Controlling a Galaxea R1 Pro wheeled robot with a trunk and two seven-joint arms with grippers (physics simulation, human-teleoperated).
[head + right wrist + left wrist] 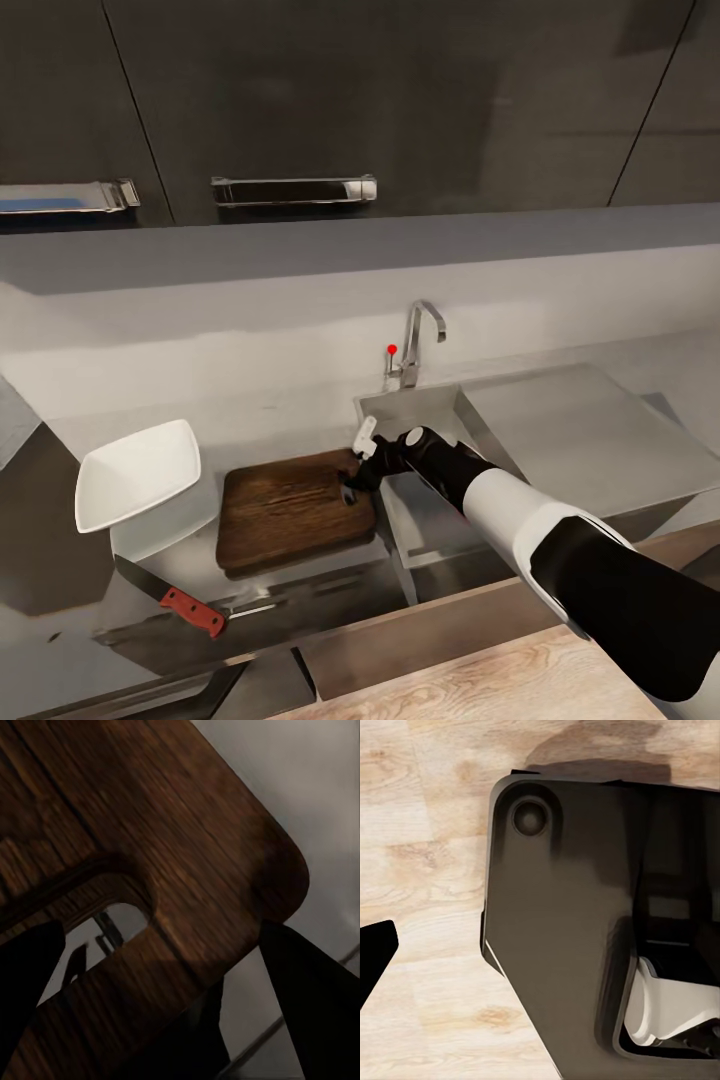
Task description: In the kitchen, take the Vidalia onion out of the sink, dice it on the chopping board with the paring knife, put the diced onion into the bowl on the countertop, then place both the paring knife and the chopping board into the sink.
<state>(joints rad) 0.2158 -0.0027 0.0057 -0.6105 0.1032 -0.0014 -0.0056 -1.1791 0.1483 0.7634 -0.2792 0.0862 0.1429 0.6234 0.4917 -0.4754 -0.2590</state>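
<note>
A: What is the right gripper [352, 490] doing?

B: It is reaching to the corner of the chopping board [290, 510] nearest the sink [420, 410]. In the right wrist view its two dark fingers [315, 997] are standing apart on either side of the board [172, 862], one beside the rounded corner and one beside the small hole. The jaws are spread wide about that corner; whether they are actually pressing on the wood cannot be told.

A: Where is the board lying?

B: It is lying flat on the countertop [260, 410], just beside the sink's near-left edge, with the hole at the sink-side corner.

A: And the other things?

B: The white bowl [138, 474] is sitting just beyond the board's far side from the sink, tilted slightly. The knife [170, 598] is lying in front of the bowl, near the counter's front edge, red handle pointing toward the sink side. The tap [418, 342] with its red-tipped lever is standing behind the basin. The onion cannot be made out in the basin.

A: What is the left wrist view showing?

B: A dark robot body panel [577, 915] is hanging over a pale wooden floor [427, 870]. One dark fingertip [375, 952] is showing at the frame edge; how the left jaws are standing cannot be told
</note>
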